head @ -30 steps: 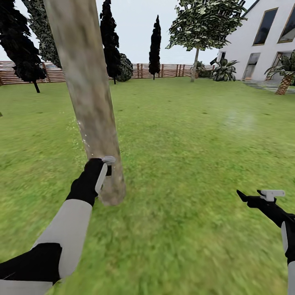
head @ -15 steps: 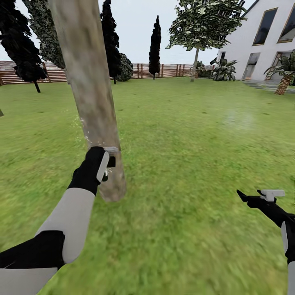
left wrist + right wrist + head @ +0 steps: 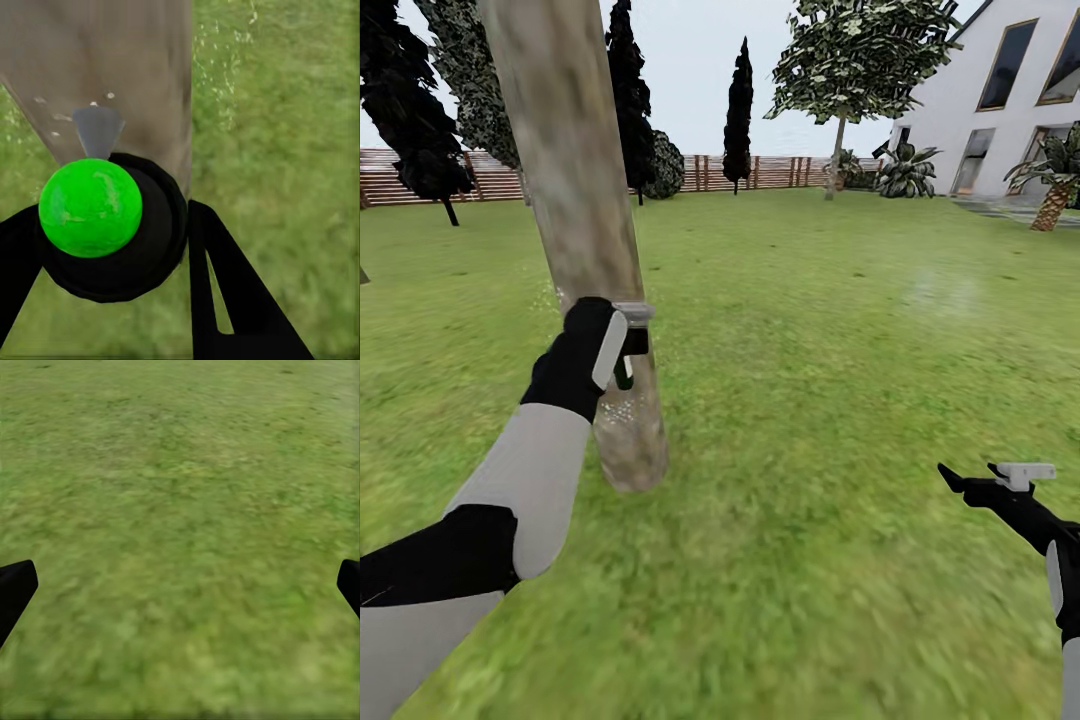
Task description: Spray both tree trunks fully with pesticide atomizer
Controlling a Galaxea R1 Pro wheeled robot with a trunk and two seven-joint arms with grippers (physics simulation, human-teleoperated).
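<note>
Left jaws clamp atomizer [image 3: 90, 208] at trunk [image 3: 575, 200] — right jaws wide, empty.

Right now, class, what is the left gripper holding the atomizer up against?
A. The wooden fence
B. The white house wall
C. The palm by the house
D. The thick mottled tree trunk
D: in the head view the left gripper holds the atomizer right at the tree trunk, and the left wrist view shows the atomizer's nozzle aimed at the trunk's bark with white specks around it.
</note>
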